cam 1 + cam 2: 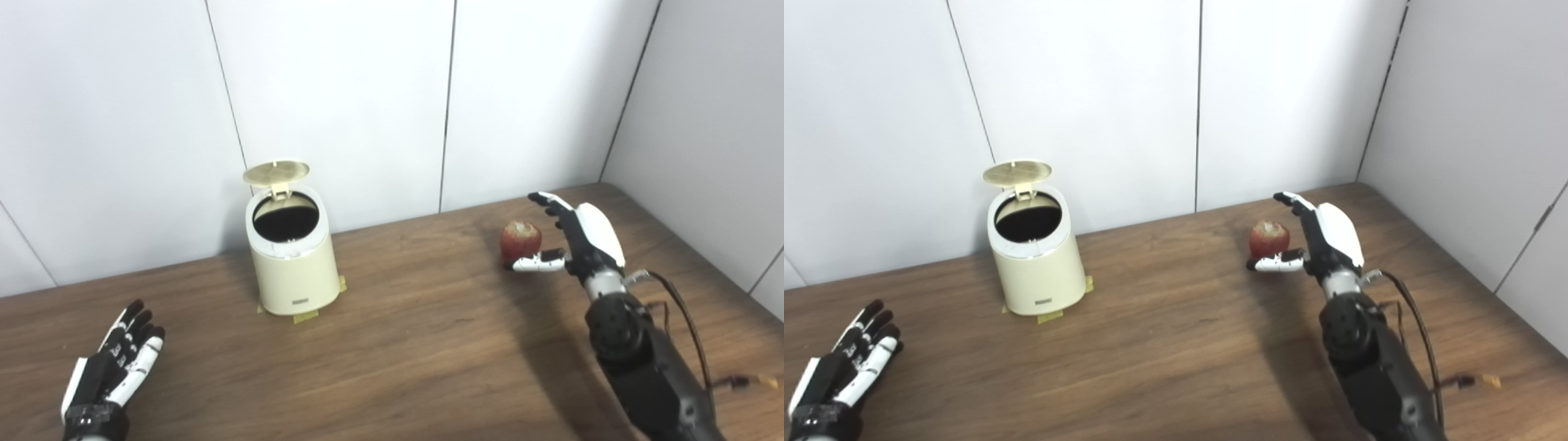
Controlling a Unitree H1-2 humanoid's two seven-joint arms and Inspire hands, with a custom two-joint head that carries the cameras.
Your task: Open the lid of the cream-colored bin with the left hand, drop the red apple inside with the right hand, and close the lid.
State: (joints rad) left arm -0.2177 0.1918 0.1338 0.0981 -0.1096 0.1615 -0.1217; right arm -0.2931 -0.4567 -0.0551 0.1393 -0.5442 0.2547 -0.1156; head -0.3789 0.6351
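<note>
The cream-colored bin (294, 269) stands at the back left of the table, its round lid (276, 172) tipped up and the dark inside showing. A red apple (520, 239) sits on the wood at the back right. My right hand (572, 236) is open beside the apple on its right, thumb reaching under its front and fingers stretched past its far side; no grip shows. My left hand (119, 361) hovers open near the front left corner, well away from the bin.
Yellow tape tabs (305, 316) stick out under the bin's base. White wall panels close the table (392, 367) at the back and on the right. A loose cable (686, 318) hangs along my right forearm.
</note>
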